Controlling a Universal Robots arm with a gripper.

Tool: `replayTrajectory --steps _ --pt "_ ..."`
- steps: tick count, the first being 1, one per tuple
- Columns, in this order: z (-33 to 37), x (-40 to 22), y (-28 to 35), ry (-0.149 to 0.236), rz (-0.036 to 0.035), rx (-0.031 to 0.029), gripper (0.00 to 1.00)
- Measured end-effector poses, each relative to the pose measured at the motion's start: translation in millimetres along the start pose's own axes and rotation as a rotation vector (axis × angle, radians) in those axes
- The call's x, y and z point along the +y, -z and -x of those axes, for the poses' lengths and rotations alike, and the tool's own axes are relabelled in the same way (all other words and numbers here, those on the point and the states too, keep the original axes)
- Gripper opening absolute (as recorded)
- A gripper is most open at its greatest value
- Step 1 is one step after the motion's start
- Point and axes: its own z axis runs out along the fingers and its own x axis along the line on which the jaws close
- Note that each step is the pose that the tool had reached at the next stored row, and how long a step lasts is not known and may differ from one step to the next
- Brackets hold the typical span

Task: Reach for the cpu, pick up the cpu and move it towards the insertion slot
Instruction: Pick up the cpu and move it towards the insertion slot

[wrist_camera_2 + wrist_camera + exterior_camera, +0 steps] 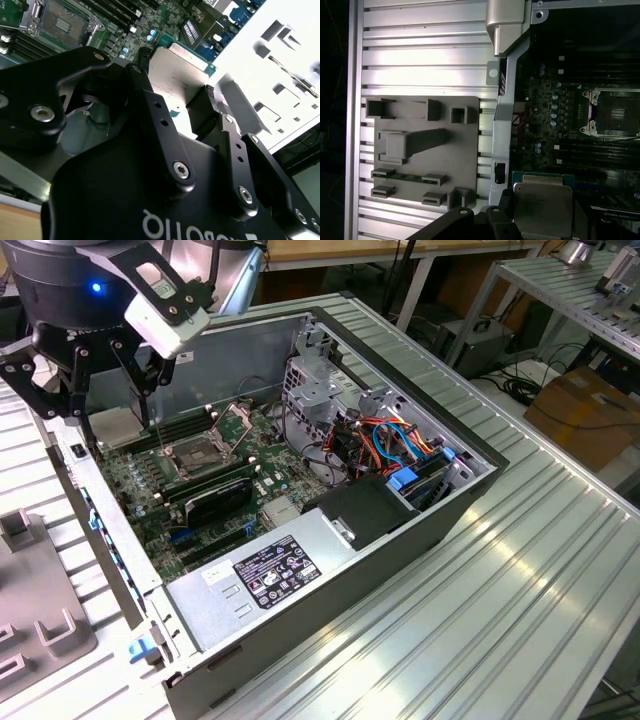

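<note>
A ribbed metal workbench (520, 570) carries an open computer case (420, 530), with other benches and cables behind it in the exterior view. The pincer (200, 107) is closed on the chip (177, 75), its black fingers (207, 112) pressing the chip's edges, as both wrist views show (the far finger is mostly hidden behind the linkage). The chip (540, 205) hangs in the air above the case's side wall and the board's edge, so the reaching and lifting look done. What seems left is the carry: the socket (195, 455) lies well apart from the chip, further in over the green board, its bracket raised and its dark centre bare. The chip is a thin, flat square with a dull silver lid stepped in from a greenish rim. Beside the case sits a grey holder tray (420, 150).
</note>
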Motion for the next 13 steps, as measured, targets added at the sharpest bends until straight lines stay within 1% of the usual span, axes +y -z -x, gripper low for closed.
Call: replayTrajectory --steps 8,13 --pt "10.4 -0.1 -1.8 -0.001 -0.0006 0.0001 0.55" --pt "14.6 -0.3 -3.0 -0.003 -0.0007 0.0001 0.55"
